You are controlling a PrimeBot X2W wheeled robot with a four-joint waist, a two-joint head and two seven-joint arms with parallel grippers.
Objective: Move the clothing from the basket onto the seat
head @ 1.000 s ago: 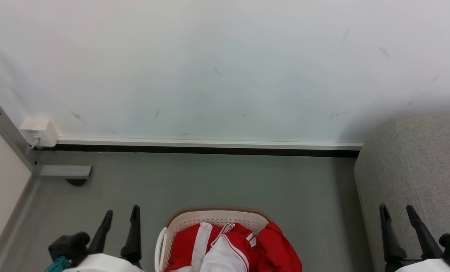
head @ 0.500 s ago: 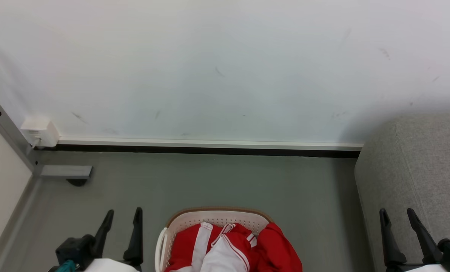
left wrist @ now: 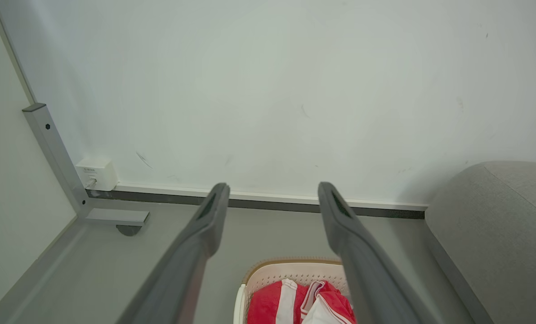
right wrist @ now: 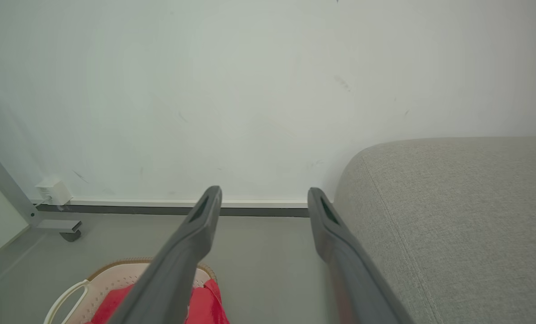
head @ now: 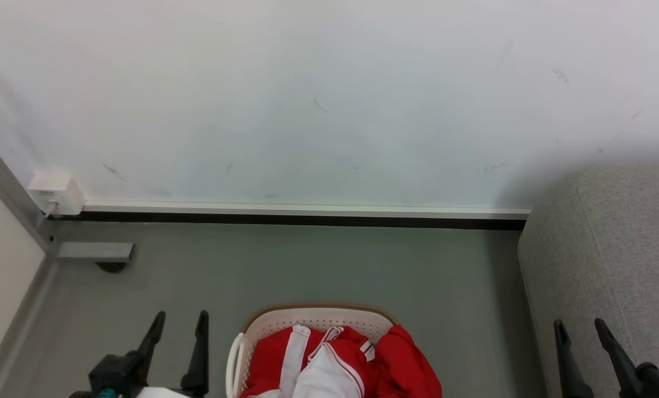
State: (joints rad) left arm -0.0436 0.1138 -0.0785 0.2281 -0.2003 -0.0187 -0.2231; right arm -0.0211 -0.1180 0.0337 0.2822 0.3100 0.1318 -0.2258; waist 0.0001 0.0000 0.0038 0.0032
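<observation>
grey floor [head: 307, 260]: red clothing [head: 407, 365] is lying heaped in basket [head: 318, 319], left of seat [head: 611, 249]; likely soft, light, pinchable at raised folds. left gripper [head: 181, 316], right gripper [head: 578, 323] are hanging spread, empty.

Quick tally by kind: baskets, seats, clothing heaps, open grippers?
Baskets: 1, the basket
Seats: 1, the seat
Clothing heaps: 1, the clothing, in the basket
Open grippers: 2, left gripper and right gripper
Total: 5
</observation>
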